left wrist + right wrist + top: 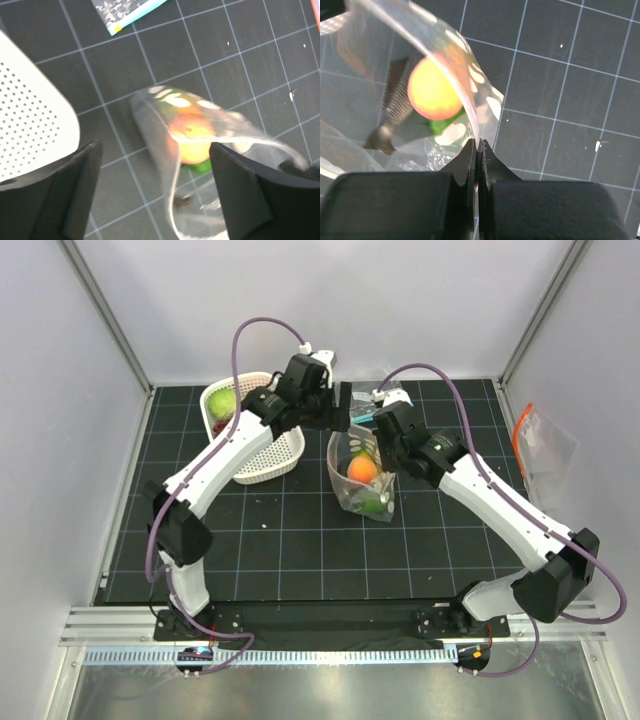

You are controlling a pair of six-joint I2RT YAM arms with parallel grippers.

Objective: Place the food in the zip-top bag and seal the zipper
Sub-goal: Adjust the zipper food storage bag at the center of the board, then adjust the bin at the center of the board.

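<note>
Close against the near edge of the desk point(300, 550) stand the two bases; from them the left arm point(215, 472) and the right arm point(500, 505) lean in over the far half. The right hand point(479, 148) is pinched tight on the rim of the zip-top bag point(358, 485), fingers together with the clear film caught between them; the bag sits near the middle of the desk, a little toward the far edge, its mouth held up. The left hand point(156, 160) hangs over that mouth with its fingers wide apart; the zipper point(175, 172) runs between them, and whether it touches either I cannot tell. Inside the bag lie an orange fruit point(362, 468) and, nearer me, something green point(373, 503). Just left of the bag, toward the far-left corner, stands a white basket point(268, 455) with a pale green fruit point(220, 400) in it; a smaller bag with a teal strip point(131, 14) lies flat toward the far edge; a clear bag with an orange strip point(540, 445) lies beyond the right edge.
</note>
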